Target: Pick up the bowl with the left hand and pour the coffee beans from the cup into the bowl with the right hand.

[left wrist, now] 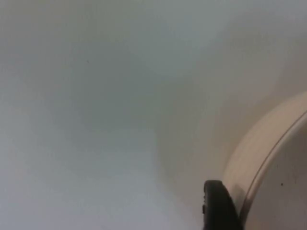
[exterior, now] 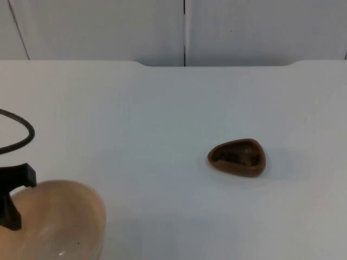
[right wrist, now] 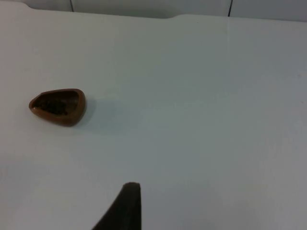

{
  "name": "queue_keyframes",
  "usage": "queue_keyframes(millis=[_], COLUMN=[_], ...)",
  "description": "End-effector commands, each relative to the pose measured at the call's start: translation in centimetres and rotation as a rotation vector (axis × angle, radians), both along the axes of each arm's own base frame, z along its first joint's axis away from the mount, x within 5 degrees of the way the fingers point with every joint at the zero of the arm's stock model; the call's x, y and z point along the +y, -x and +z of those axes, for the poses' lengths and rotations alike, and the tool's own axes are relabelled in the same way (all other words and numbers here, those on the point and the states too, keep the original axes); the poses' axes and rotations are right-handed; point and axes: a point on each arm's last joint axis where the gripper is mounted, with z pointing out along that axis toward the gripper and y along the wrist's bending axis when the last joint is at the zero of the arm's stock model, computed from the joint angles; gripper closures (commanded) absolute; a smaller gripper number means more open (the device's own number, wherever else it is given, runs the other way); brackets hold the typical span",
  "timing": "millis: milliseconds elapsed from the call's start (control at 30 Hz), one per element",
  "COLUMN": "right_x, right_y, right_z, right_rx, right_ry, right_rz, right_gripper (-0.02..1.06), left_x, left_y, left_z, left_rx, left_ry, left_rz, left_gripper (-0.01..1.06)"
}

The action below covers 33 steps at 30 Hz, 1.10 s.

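Note:
A pale beige bowl [exterior: 59, 222] stands at the near left, casting a shadow on the table. My left gripper [exterior: 12, 201] is closing on its left rim. In the left wrist view one black fingertip [left wrist: 218, 207] presses against the outside of the bowl [left wrist: 273, 172]. A small brown teardrop-shaped cup [exterior: 237, 157] holding dark coffee beans stands on the table right of centre. My right gripper [right wrist: 127, 208] waits well short of the cup [right wrist: 57, 106], apart from it.
The white table top [exterior: 162, 108] ends at a grey partition wall [exterior: 184, 27] at the back. Open table surface lies between the bowl and the cup.

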Motion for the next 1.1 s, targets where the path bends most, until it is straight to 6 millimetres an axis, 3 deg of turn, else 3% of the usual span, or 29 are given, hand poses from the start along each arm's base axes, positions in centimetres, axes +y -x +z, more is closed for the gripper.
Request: queue_keyframes(millis=[0, 333, 800, 1067], right_x=[0.0, 0.0, 0.0, 0.0], right_y=[0.0, 0.0, 0.0, 0.0], right_z=[0.0, 0.0, 0.0, 0.0], right_rx=[-0.008, -0.008, -0.008, -0.008], right_ry=[-0.001, -0.001, -0.001, -0.001], right_rz=[-0.003, -0.003, -0.003, -0.003], right_gripper=[-0.01, -0.01, -0.01, -0.01], left_x=[0.0, 0.0, -0.3, -0.6], left_y=[0.2, 0.2, 0.3, -0.6], left_z=[-0.1, -0.1, 0.3, 3.1], left_rx=[0.009, 0.011, 0.061, -0.015], left_ry=[0.000, 0.002, 0.040, 0.067], left_rz=[0.003, 0.005, 0.016, -0.004], left_gripper=[0.66, 1.05, 1.05, 1.05])
